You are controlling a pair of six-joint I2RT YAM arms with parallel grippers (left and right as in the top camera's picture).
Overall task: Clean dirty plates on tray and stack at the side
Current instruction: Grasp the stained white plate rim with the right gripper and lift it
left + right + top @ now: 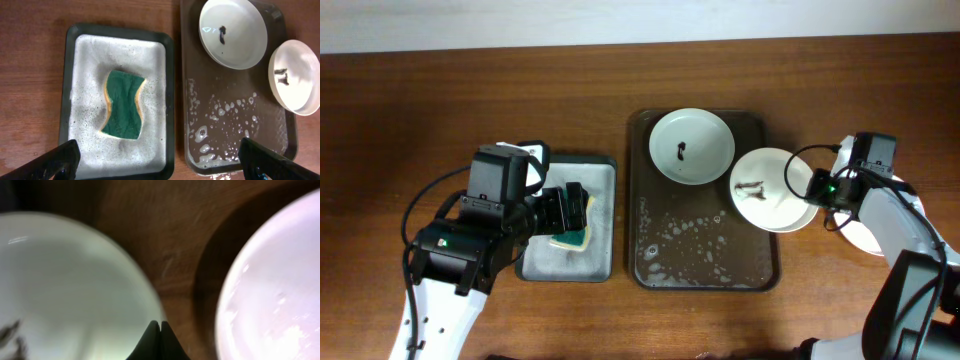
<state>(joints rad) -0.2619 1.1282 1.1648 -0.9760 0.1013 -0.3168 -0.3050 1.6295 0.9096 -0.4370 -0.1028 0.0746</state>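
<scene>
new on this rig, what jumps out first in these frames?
The large dark brown sudsy tray at centre holds a round white plate with a dark smear. A second smeared white plate overhangs its right rim, with the right gripper shut and empty by its edge. To the left, the open left gripper hangs over a green-and-yellow sponge in a small foamy tray.

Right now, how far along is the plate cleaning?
Done: the off-tray plate shows no smears. In hand: right claw shut, empty, beside the smeared overhanging plate at the tray rim; left claw open above the sponge. Left: wiping that and the far plate, then stacking.
</scene>
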